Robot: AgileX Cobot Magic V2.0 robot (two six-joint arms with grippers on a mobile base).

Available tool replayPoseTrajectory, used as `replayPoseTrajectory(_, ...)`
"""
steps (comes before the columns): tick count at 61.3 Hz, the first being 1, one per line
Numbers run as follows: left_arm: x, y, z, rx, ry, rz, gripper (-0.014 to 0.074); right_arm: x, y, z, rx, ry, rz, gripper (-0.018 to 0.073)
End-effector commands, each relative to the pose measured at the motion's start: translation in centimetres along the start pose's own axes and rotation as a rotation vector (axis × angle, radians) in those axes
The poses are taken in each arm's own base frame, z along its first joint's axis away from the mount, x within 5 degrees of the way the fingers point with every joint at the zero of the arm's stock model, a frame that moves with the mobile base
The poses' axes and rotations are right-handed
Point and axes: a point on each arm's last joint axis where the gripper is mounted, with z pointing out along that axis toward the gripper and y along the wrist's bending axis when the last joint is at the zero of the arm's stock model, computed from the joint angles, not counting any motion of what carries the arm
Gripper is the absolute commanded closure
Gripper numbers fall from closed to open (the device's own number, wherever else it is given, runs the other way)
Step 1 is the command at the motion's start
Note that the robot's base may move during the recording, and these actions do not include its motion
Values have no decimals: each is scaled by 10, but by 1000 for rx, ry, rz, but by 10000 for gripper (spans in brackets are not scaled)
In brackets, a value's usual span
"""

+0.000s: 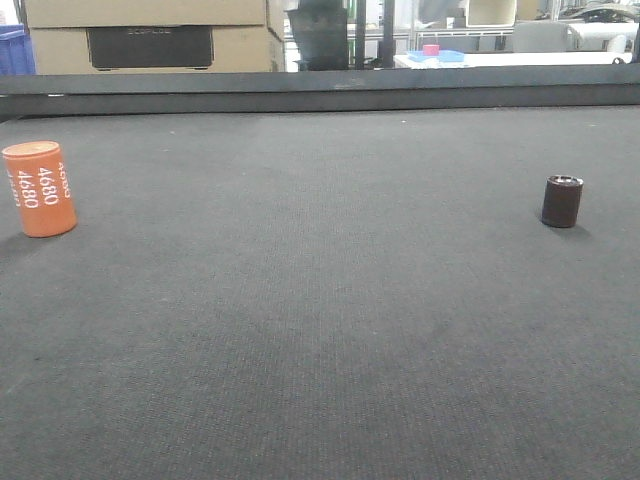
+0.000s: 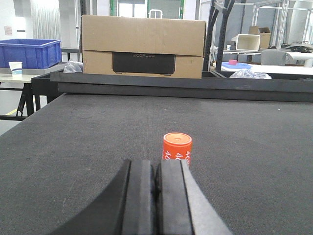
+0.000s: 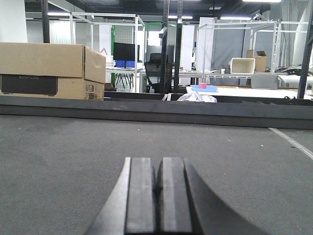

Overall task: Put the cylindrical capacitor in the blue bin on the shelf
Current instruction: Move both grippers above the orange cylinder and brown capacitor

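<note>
- Left claw (image 2: 156, 169) is clenched tight, its two black fingers pressed together with nothing between them. It sits low over the table (image 1: 320, 330), and the orange can (image 2: 177, 148) stands just past its tips, a little to the right.
- Right claw (image 3: 157, 169) is clenched tight too and holds nothing. It is also low over the dark table.
- The orange can stands upright. White writing on its side says "4680" more than once.
- The cylindrical capacitor (image 1: 562, 201) stands upright on the table, well apart from the orange can. In the front view it is far off to the can's right and about as far back. It is dark with a shiny top rim, and nothing touches it.
- A cardboard box (image 2: 143, 46) sits well behind the orange can, past the table's raised back edge. Its dark label says "ECOFLOW".
- A blue crate (image 2: 30, 53) sits far behind the orange can and off to its left.
</note>
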Motion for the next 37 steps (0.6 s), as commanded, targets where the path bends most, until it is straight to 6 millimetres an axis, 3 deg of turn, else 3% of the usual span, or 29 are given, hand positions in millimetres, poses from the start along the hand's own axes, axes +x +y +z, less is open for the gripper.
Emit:
replayPoseTrajectory(1,-3,0,0,-1,-26,-8,707,-2,0,-1,5,-24,2,727)
replayPoseTrajectory(37,-3,0,0,-1,-31,3,707,-3,0,-1,3,-39,-13,727)
